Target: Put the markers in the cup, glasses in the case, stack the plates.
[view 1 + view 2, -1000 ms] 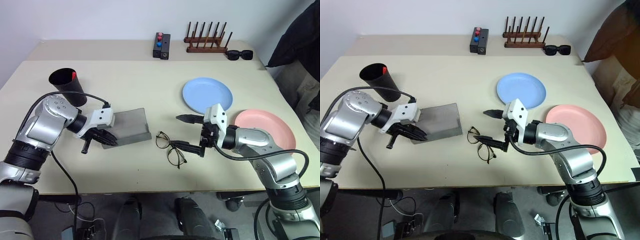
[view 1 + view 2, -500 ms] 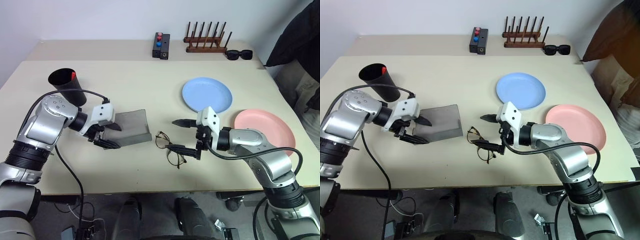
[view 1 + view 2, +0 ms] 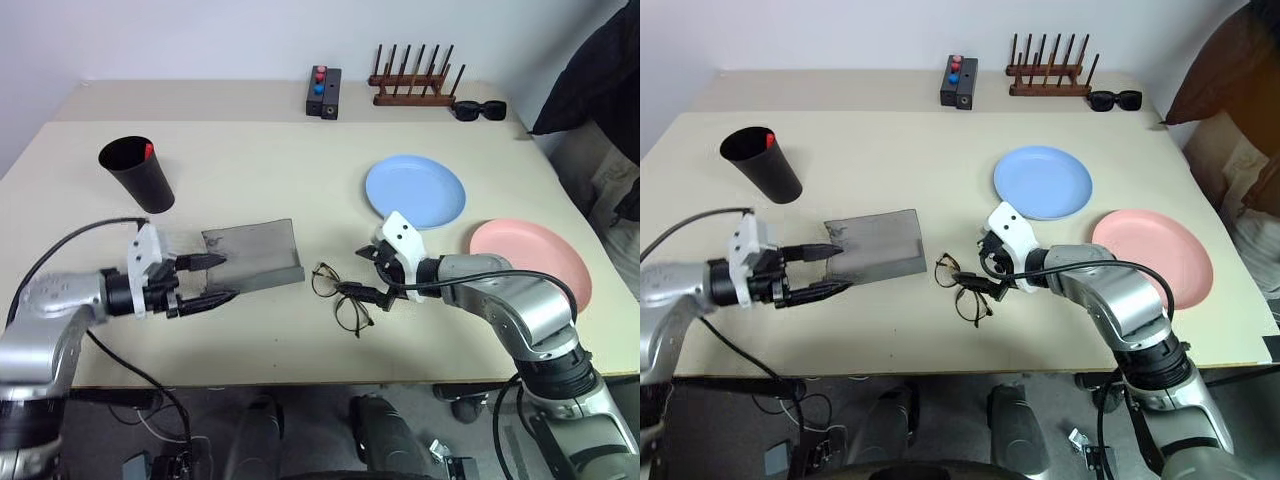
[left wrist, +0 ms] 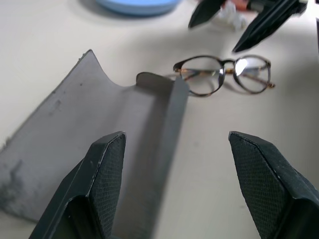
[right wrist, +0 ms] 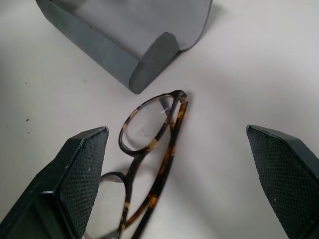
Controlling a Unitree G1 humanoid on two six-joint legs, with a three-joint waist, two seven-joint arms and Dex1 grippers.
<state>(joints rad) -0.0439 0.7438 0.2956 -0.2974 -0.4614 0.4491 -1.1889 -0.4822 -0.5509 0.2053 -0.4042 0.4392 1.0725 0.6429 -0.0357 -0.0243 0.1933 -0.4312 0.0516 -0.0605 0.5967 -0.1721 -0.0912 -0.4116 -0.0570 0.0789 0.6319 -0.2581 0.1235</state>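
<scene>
The grey case [image 3: 255, 258] lies with its flap folded back, left of centre on the table. My left gripper [image 3: 228, 277] is open at the case's left edge, holding nothing; its fingers [image 4: 102, 189] frame the case [image 4: 99, 144]. The tortoiseshell-framed glasses [image 3: 340, 297] lie just right of the case. My right gripper [image 3: 354, 270] stands open right over them, its fingers [image 5: 75, 179] on either side of the glasses [image 5: 149, 144]. The black cup [image 3: 137, 172] stands far left with a marker's red cap [image 3: 148, 151] at its rim. The blue plate [image 3: 415, 190] and pink plate [image 3: 530, 260] lie apart at right.
A black box with red and blue buttons [image 3: 322, 90], a wooden peg rack [image 3: 415, 82] and black sunglasses [image 3: 480, 108] stand along the back. Dark clothing [image 3: 600, 70] hangs past the table's right edge. The front edge of the table [image 3: 300, 375] is near the glasses.
My left gripper went from shut at the case's near left corner to open, and drew back leftward. My right gripper sank and tipped down over the glasses.
</scene>
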